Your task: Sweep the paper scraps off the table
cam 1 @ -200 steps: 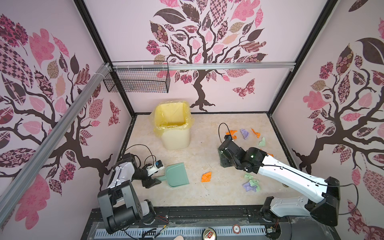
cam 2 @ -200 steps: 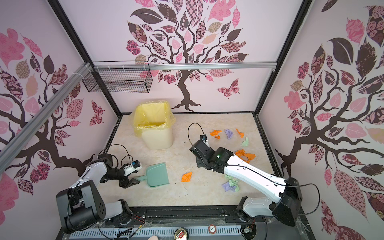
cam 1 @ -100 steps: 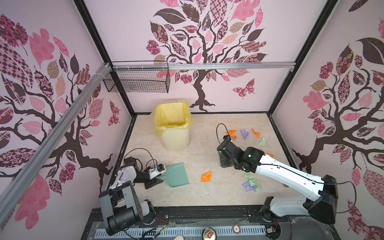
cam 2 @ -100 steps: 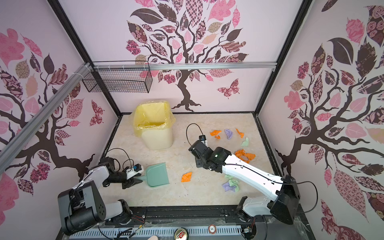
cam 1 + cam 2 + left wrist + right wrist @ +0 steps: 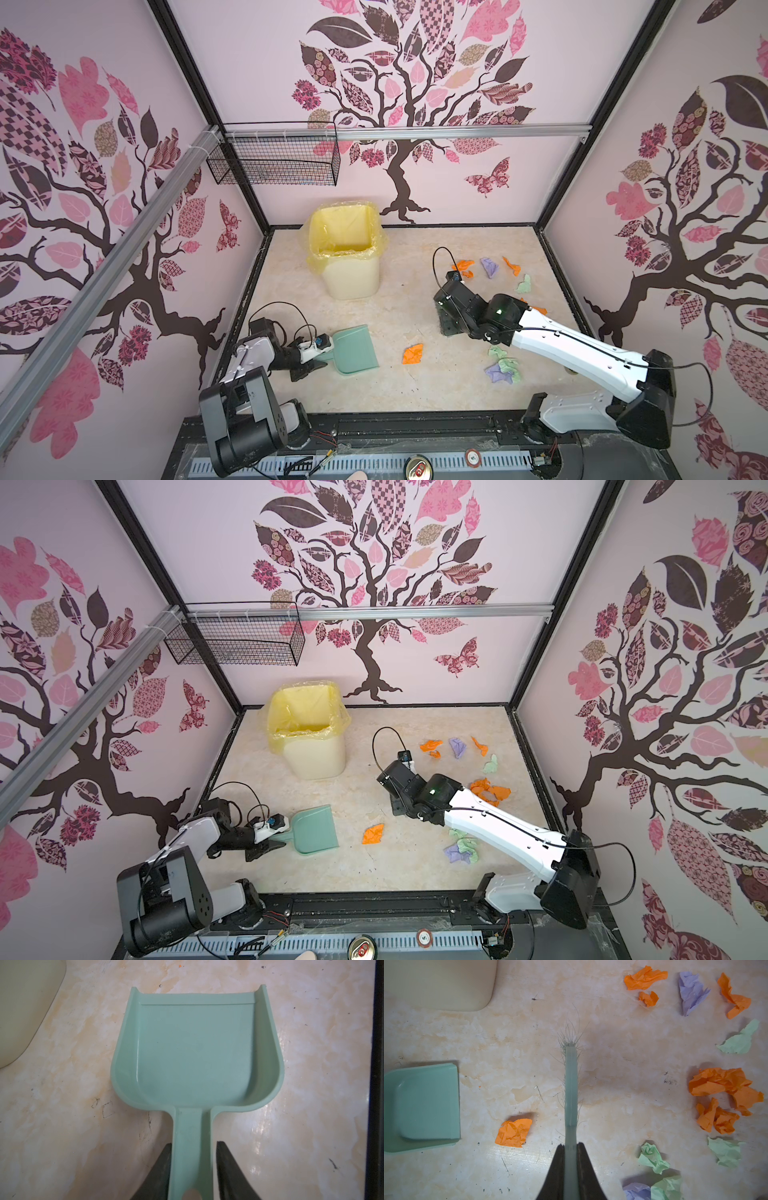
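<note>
Across the right half of the marbled beige table [image 5: 374,399], the paper scraps [image 5: 720,1084] lie in a loose arc running from far to near. They are crumpled, creased wads of thin orange, lilac and pale green paper. One flattened, diamond-shaped orange wad [image 5: 412,354] sits apart, between the open lip of the smooth plastic dustpan [image 5: 195,1043] and the brush [image 5: 571,1084]. The right gripper [image 5: 570,1145] is clamped on the slim teal brush, whose wispy bristles splay. The left gripper [image 5: 193,1145] has its jaws flanking the dustpan's handle; whether they pinch it, I cannot tell.
</note>
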Controlling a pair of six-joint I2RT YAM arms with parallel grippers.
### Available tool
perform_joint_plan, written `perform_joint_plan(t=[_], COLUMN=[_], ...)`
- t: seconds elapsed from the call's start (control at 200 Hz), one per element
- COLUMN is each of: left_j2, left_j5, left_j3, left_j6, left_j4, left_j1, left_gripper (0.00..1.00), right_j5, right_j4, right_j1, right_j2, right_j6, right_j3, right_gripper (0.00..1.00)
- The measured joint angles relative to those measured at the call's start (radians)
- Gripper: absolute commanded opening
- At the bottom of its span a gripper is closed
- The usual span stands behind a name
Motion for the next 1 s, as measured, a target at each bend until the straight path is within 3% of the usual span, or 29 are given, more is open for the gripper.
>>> perform_joint_plan(t=[0.305, 0.48, 0.615, 0.665, 0.995], left_j2=[0.034, 0.034, 0.034, 0.035, 0.032], left_j5=[0.02, 0.021, 0.023, 0.023, 0.014], left_j3=[0.0, 0.0, 0.001, 0.002, 0.09], left_j6=[0.006, 0.009, 0.005, 0.001, -0.021], left_j4=[0.012, 0.014, 0.01, 0.006, -0.099], left_j1=[-0.005, -0.012, -0.013, -0.015, -0.018], left_gripper=[0.19, 0.27, 0.19, 0.0, 0.0], right_j5=[-0.01, -0.014, -0.014, -0.014, 0.021], right_j4=[-0.001, -0.001, -0.003, -0.005, -0.041], right_j1=[0.0, 0.0, 0.0, 0.0, 0.0], right_j2=[0.0, 0.003, 0.02, 0.021, 0.037], right_j6=[0.0, 0.0, 0.0, 0.0, -0.02], right_j3=[0.008, 0.01, 0.022, 0.022, 0.063], right_gripper=[0.0, 0.0, 0.0, 0.0, 0.0])
